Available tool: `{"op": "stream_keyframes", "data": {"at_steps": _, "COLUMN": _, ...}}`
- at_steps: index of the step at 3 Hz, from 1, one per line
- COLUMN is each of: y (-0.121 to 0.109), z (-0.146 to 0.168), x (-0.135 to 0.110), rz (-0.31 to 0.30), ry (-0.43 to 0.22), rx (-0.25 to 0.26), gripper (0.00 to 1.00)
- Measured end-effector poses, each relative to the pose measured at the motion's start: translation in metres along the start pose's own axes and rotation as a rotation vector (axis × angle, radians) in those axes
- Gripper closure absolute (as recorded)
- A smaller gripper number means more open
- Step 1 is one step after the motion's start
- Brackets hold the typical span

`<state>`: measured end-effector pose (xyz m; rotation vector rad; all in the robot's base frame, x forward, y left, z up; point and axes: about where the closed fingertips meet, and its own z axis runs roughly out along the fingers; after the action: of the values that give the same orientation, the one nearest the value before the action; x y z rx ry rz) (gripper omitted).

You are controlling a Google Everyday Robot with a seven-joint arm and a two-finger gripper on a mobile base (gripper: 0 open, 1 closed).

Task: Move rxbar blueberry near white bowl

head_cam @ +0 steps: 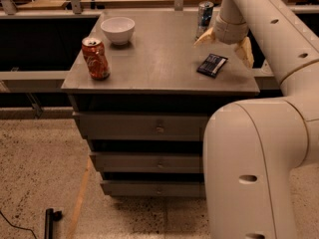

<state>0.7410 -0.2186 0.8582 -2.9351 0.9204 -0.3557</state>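
The rxbar blueberry (212,64) lies flat on the grey cabinet top (149,63) near its right front corner, a dark navy wrapper with pale lettering. The white bowl (117,30) stands at the back left of the top. My gripper (224,44) hangs over the right side of the top, just above and behind the bar. Its two pale fingers (204,37) are spread wide apart and hold nothing.
An orange-red soda can (95,58) stands at the front left of the top. A tall blue-and-silver can (205,15) stands at the back right, close behind my gripper. The cabinet has drawers (159,129) below. My arm (259,148) fills the right side.
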Motion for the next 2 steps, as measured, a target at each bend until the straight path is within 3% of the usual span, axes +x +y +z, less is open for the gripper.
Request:
{"op": "stream_keyframes", "data": {"at_steps": 1, "y": -0.0013, "z": 0.0137, "x": -0.0015, "rz": 0.028, "ry": -0.012, "rx": -0.053, "gripper": 0.00}}
{"op": "stream_keyframes", "data": {"at_steps": 2, "y": -0.0059, "z": 0.0224, "x": -0.0028, "rz": 0.029, "ry": -0.019, "rx": -0.077, "gripper": 0.18}}
